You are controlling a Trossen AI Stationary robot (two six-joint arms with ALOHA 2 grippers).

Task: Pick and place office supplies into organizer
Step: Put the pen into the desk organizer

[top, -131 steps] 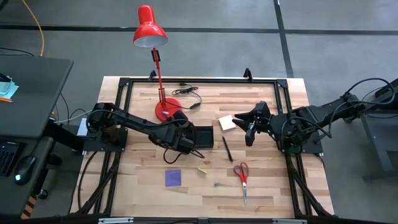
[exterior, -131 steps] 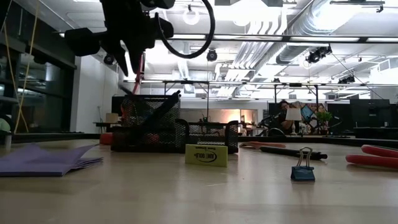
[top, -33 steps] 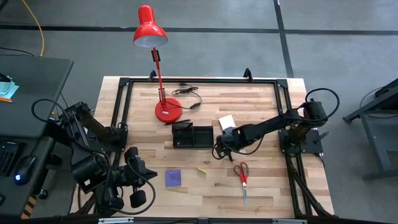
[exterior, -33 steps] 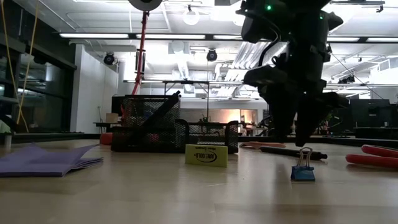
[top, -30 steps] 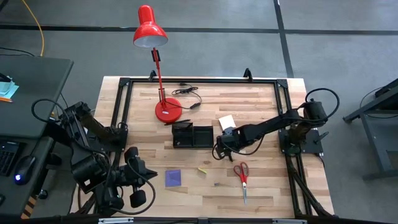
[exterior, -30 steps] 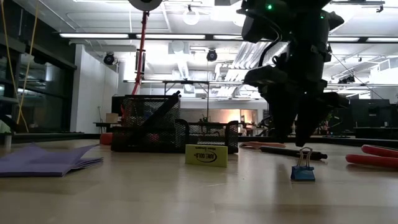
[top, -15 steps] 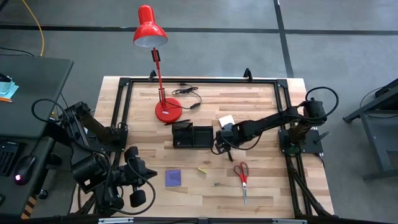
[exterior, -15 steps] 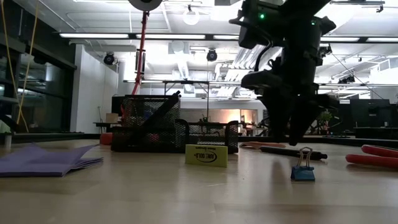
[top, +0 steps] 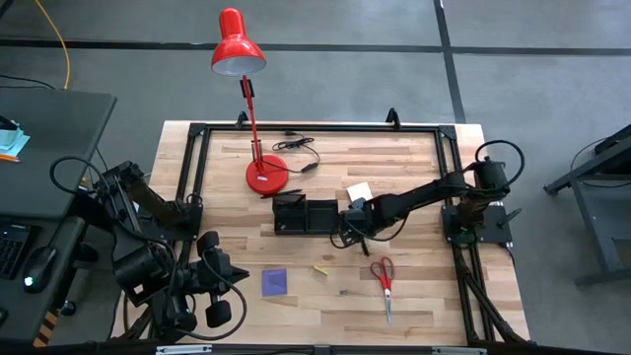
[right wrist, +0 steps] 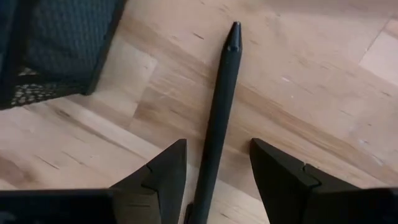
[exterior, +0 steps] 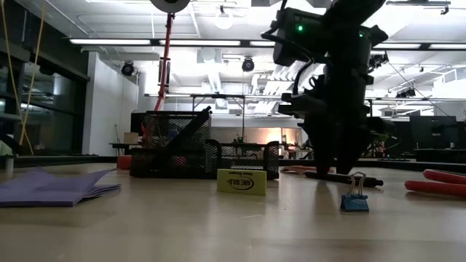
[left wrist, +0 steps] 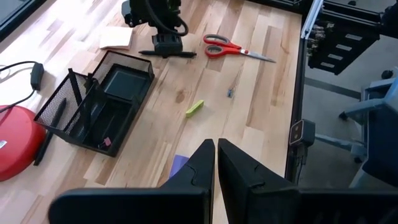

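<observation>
A thin black pen lies flat on the wooden table just right of the black mesh organizer. My right gripper points down over the pen, open, one finger on each side with a gap to both; it also shows in the high view. Red-handled scissors, a purple note pad and a pale yellow note pad lie flat on the table. A dark pen leans inside the organizer. My left gripper hangs shut over the near left corner.
A red desk lamp stands behind the organizer, its cord on the table. A small yellow eraser and a blue binder clip lie between the purple pad and the scissors. A black frame borders the table.
My right gripper has edged a little toward the table's left, closer to the organizer, and stays low over the pen with its fingers apart. The pen has stayed where it was.
</observation>
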